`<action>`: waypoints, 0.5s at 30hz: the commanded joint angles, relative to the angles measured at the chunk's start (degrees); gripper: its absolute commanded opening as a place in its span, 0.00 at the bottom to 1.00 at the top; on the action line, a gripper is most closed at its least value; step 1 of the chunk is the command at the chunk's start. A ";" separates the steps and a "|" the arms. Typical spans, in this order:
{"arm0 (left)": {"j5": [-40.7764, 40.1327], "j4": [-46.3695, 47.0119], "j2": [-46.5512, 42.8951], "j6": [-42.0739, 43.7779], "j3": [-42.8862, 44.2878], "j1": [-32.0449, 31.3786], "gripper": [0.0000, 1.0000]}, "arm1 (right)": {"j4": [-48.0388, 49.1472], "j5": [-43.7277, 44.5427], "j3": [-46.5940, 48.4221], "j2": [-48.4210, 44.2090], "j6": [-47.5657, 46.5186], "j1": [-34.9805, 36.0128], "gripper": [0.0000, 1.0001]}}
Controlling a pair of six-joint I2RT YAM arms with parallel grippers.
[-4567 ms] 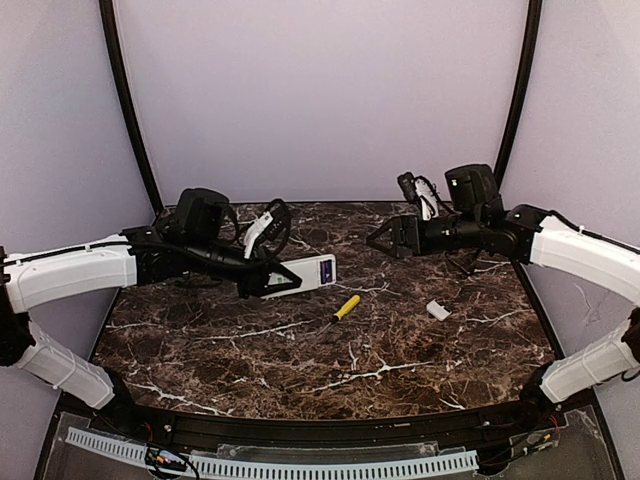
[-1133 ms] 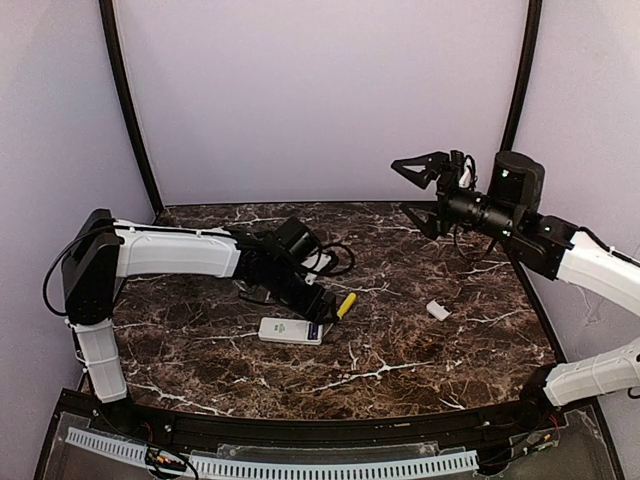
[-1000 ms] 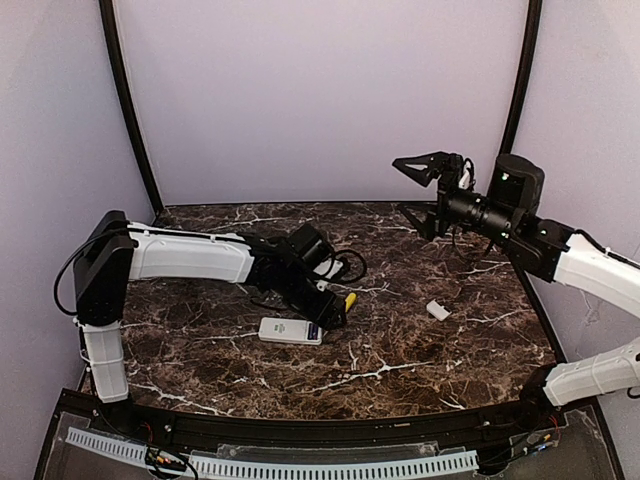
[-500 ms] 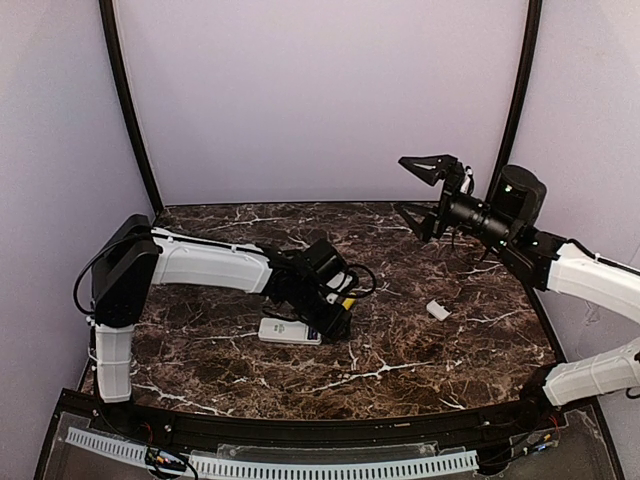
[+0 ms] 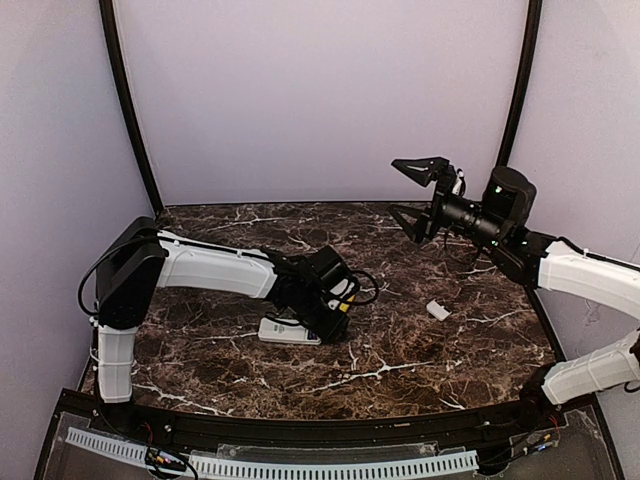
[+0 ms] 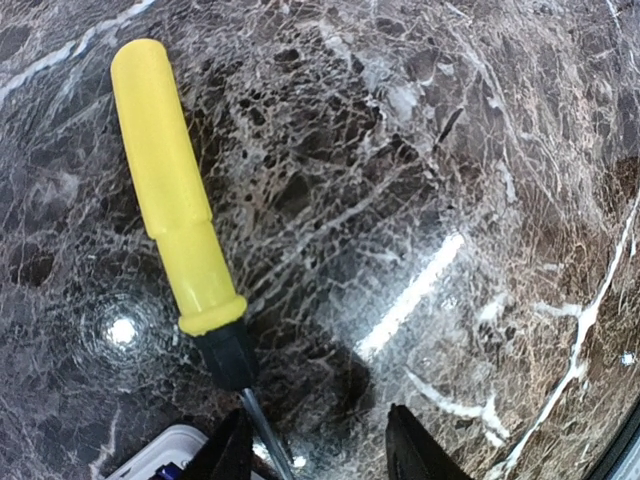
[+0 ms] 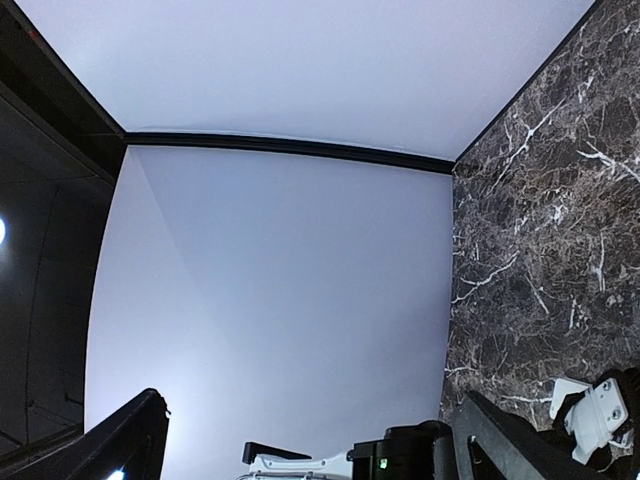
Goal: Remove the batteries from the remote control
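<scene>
The white remote control (image 5: pixel 283 330) lies flat on the marble table, front centre-left. My left gripper (image 5: pixel 333 322) is low over its right end, beside the yellow-handled screwdriver (image 5: pixel 343 305). In the left wrist view the gripper (image 6: pixel 320 452) is open and empty. The screwdriver's handle (image 6: pixel 175 225) lies ahead of it, and the metal shaft runs down by the left fingertip (image 6: pixel 230 452). A corner of the remote (image 6: pixel 165 455) shows at the bottom left. My right gripper (image 5: pixel 418 192) is open and empty, raised high at the back right. No batteries show.
A small white cover piece (image 5: pixel 437 310) lies on the table at the right. The right wrist view looks at the lilac left wall (image 7: pixel 300 280), with the table (image 7: pixel 550 250) at its right edge and the left arm at the bottom. Curved black posts (image 5: pixel 125 100) flank the table.
The remote, earlier held up by my left gripper, now lies on the table. The left gripper has slid right along it to the screwdriver. The right gripper rose and swung slightly.
</scene>
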 commanded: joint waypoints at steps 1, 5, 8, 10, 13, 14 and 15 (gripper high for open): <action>-2.87 -2.35 0.36 1.08 0.66 -0.69 0.42 | 2.44 -1.21 0.93 1.20 0.18 -0.18 0.99; -4.01 -2.42 0.54 1.45 0.78 -0.90 0.28 | 1.89 -2.97 2.41 3.43 -0.43 0.09 0.99; -4.07 -2.34 0.82 1.84 0.80 -0.96 0.18 | -0.15 -2.61 2.09 3.53 -1.37 0.13 0.99; -4.07 -2.26 0.89 2.11 0.85 -0.92 0.11 | -2.68 -1.05 1.36 2.77 -3.00 0.13 0.99; -4.07 -2.25 0.86 2.87 1.23 -0.92 0.02 | -8.66 2.00 0.79 0.91 -6.88 0.01 0.99; -4.07 -2.44 0.89 3.25 1.50 -0.91 0.01 | -10.83 3.09 0.62 0.17 -8.63 -0.16 0.99; -4.03 -2.63 0.85 3.52 2.08 -0.91 0.01 | -12.89 4.12 0.27 -0.59 -10.42 -0.32 0.99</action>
